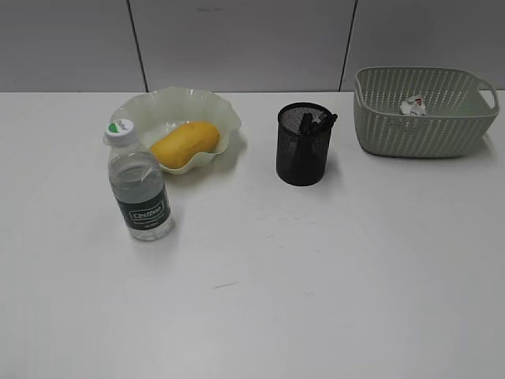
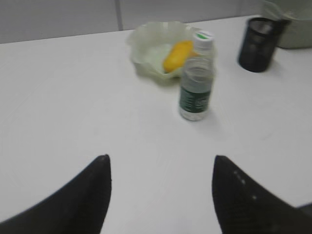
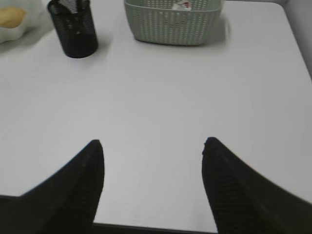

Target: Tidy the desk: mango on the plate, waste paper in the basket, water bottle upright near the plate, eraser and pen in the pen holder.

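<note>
The yellow mango lies on the pale green wavy plate. The water bottle stands upright just in front of the plate's left side. The black mesh pen holder holds dark pens; I cannot make out the eraser. The waste paper lies in the green basket. Neither gripper shows in the exterior view. My left gripper is open and empty over the white desk, well short of the bottle. My right gripper is open and empty near the desk's front edge.
A grey panelled wall runs behind the desk. The desk's right edge shows in the right wrist view. The pen holder and basket stand at the far side there.
</note>
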`<state>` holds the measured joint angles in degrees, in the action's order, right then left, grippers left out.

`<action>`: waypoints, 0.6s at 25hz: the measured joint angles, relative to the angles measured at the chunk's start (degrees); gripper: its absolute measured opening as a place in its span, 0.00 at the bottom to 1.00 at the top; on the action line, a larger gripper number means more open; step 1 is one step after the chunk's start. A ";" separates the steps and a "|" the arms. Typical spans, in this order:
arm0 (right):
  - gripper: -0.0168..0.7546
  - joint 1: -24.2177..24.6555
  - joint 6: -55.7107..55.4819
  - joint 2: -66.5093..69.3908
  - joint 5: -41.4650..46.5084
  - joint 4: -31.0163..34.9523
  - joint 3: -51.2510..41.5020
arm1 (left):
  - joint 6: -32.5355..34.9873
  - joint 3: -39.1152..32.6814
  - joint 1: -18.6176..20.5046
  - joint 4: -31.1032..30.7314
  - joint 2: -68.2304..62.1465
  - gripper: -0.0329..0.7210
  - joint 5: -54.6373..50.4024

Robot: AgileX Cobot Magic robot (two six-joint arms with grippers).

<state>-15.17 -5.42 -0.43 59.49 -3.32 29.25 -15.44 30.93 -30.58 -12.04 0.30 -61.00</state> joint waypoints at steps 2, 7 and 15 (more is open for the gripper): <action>0.67 3.90 0.00 0.00 0.05 0.00 0.00 | 0.00 0.00 7.73 0.00 0.07 0.69 0.00; 0.67 8.48 0.00 0.00 0.05 0.17 0.00 | 0.00 0.00 20.84 0.00 0.07 0.68 -0.01; 0.67 8.57 0.00 0.00 0.05 0.40 0.00 | 0.00 0.00 20.31 0.08 0.07 0.67 -0.01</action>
<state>-6.60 -5.42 -0.43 59.54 -2.92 29.25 -15.44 30.93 -10.27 -11.96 0.37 -61.01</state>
